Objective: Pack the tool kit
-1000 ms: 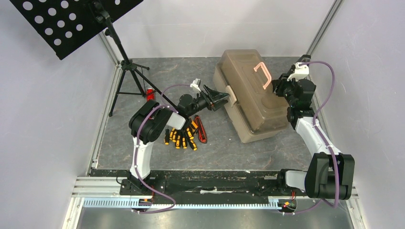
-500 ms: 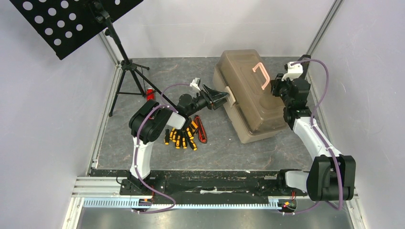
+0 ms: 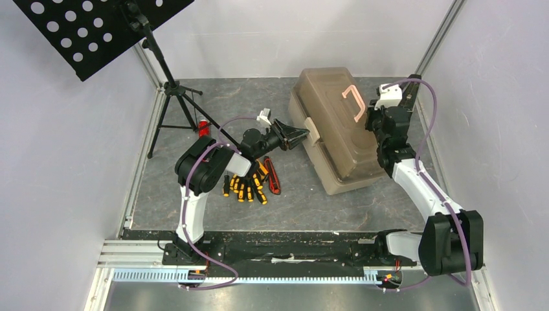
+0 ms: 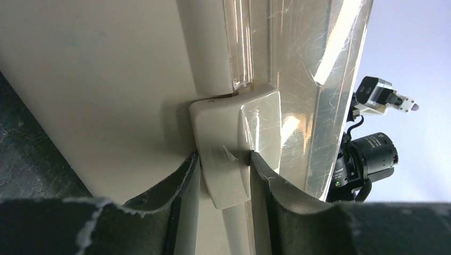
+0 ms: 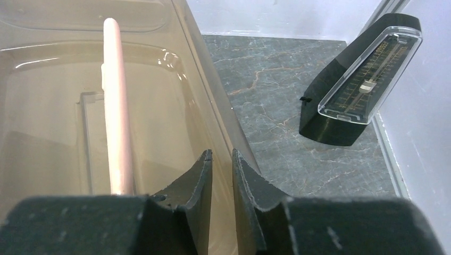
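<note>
The tan-brown toolbox (image 3: 336, 139) lies closed at the back right, its pale handle (image 3: 354, 102) standing up from the lid. My left gripper (image 3: 304, 134) is at its near-left side, shut on the cream latch (image 4: 234, 133), one finger on each side of it (image 4: 224, 159). My right gripper (image 3: 374, 120) hovers over the lid's right edge beside the handle (image 5: 116, 101), its fingers almost together with nothing between them (image 5: 222, 155). Yellow-and-black screwdrivers (image 3: 245, 186) and a red knife (image 3: 272, 176) lie on the mat beside the left arm.
A black music stand (image 3: 97, 32) on a tripod (image 3: 173, 97) stands at the back left, with a small red piece (image 3: 204, 128) by its feet. A black metronome with a clear cover (image 5: 359, 85) lies right of the toolbox, near the right wall.
My right gripper has barely moved, and is still over the lid's right edge by the handle. My left gripper has stayed on the latch.
</note>
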